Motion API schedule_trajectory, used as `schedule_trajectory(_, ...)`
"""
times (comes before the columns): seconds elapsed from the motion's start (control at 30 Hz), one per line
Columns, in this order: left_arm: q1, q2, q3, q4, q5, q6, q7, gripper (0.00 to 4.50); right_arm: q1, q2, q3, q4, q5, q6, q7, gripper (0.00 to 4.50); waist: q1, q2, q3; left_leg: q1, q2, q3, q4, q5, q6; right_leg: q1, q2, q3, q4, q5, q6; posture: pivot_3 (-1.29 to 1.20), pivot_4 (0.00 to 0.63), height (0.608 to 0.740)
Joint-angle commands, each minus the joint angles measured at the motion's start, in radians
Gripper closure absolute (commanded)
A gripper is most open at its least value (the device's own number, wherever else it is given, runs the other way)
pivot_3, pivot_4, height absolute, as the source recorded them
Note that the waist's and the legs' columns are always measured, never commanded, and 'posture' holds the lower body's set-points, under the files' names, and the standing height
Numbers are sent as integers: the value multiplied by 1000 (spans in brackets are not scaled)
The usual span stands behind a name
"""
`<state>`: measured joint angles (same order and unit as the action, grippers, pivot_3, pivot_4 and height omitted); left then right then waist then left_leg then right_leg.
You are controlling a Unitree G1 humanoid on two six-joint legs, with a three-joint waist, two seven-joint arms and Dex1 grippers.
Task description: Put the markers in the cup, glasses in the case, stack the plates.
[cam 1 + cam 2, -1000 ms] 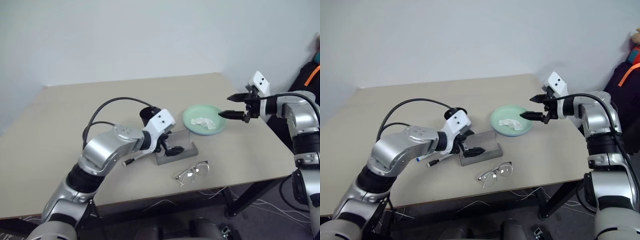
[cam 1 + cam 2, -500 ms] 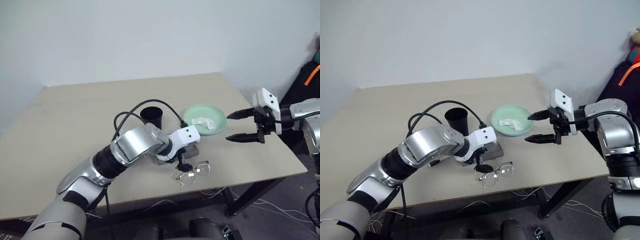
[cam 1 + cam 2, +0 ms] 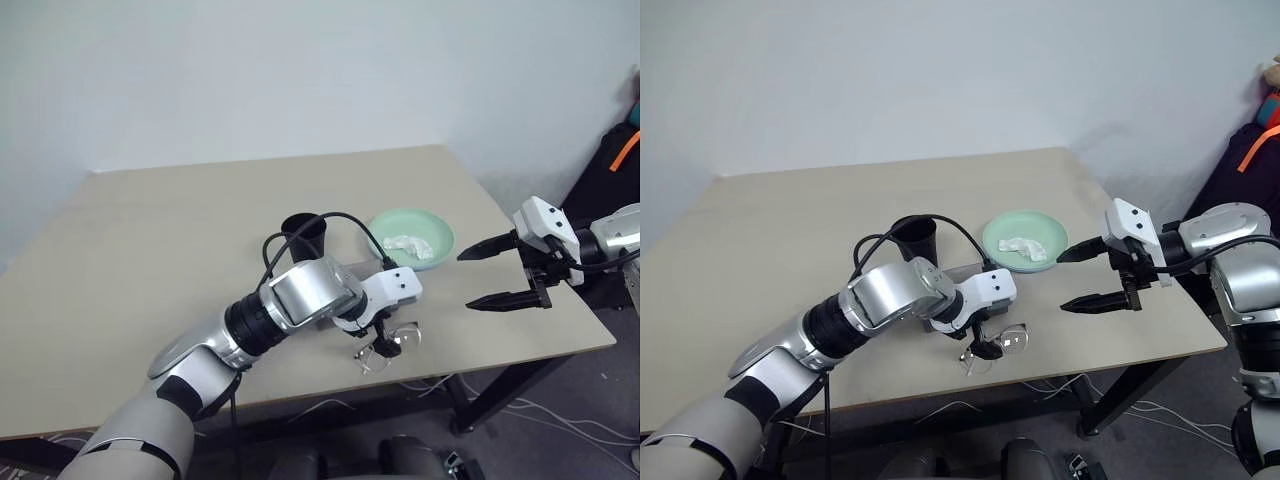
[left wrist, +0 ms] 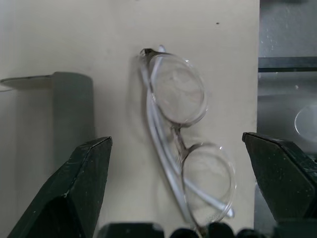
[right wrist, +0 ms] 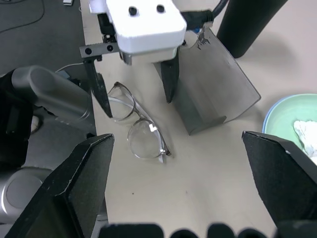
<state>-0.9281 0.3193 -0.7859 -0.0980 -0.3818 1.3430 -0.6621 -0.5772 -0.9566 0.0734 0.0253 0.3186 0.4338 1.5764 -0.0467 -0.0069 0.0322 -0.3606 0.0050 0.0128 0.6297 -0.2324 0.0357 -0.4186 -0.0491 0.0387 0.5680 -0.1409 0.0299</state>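
Observation:
The wire-framed glasses (image 4: 181, 129) lie folded near the table's front edge. My left gripper (image 3: 375, 345) hangs open just above them, pointing down, one finger on each side. Right beside the glasses stands the open grey case (image 5: 218, 94), partly hidden by my left arm in the eye views. The black cup (image 3: 305, 235) stands upright behind the case. The mint green plate (image 3: 430, 228) sits to the right of the cup, on a light blue plate whose rim (image 5: 266, 126) shows. My right gripper (image 3: 466, 281) is open and empty in the air, right of the glasses. The markers are hidden.
A crumpled white tissue (image 3: 408, 244) lies in the green plate. The glasses are close to the table's front edge (image 3: 420, 375). A dark bag with an orange strap (image 3: 620, 150) stands beyond the table's right side. Cables lie on the floor below.
My left arm swung right from the case and lowered over the glasses. My right gripper drew back from the green plate toward the table's right edge. Both stayed open.

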Motion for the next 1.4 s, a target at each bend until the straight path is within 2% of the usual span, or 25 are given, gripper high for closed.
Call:
schedule_trajectory(0.03, -17, -20, -3, 21, 30, -9, 11, 385, -10, -11, -20, -33, 24, -5, -9, 0, 0, 0, 0, 0, 0, 0, 0, 0, 0, 0, 0, 0, 0, 0, 0, 0, 0, 727)
schedule_trajectory(0.1, -16, -26, -5, 36, 40, -10, 12, 927, -9, -11, -19, -38, 26, -2, -13, 0, 0, 0, 0, 0, 0, 0, 0, 0, 0, 0, 0, 0, 0, 0, 0, 0, 0, 727)
schedule_trajectory(0.17, -13, -30, -7, 52, 48, -12, 16, 1751, -8, -10, -21, -38, 26, 0, -21, 0, 0, 0, 0, 0, 0, 0, 0, 0, 0, 0, 0, 0, 0, 0, 0, 0, 0, 727)
schedule_trajectory(0.2, -12, -31, -9, 57, 51, -14, 15, 1996, -7, -10, -21, -39, 26, 0, -24, 0, 0, 0, 0, 0, 0, 0, 0, 0, 0, 0, 0, 0, 0, 0, 0, 0, 0, 727)
schedule_trajectory(0.43, -3, -36, -18, 81, 67, -22, 9, 4455, 2, -11, -20, -49, 34, 0, -40, 0, 1, -1, 0, 0, 0, 0, 0, 0, 0, 0, 0, 0, 0, 0, 0, 0, 0, 727)
schedule_trajectory(1.1, -6, -26, -29, 108, 96, -61, -16, 4482, -24, 3, 1, -18, 21, -27, -68, 0, 0, -1, 0, 0, 0, 0, 0, 0, 0, 0, 0, 0, 0, 0, 0, 0, 0, 727)
schedule_trajectory(1.4, -80, -9, 132, 82, 54, -36, -51, 4482, -46, 6, 11, 15, 14, -44, -73, 0, 0, -1, 0, 0, 0, 0, 1, 0, 0, 0, 0, 0, 0, 0, 0, 0, 0, 727)
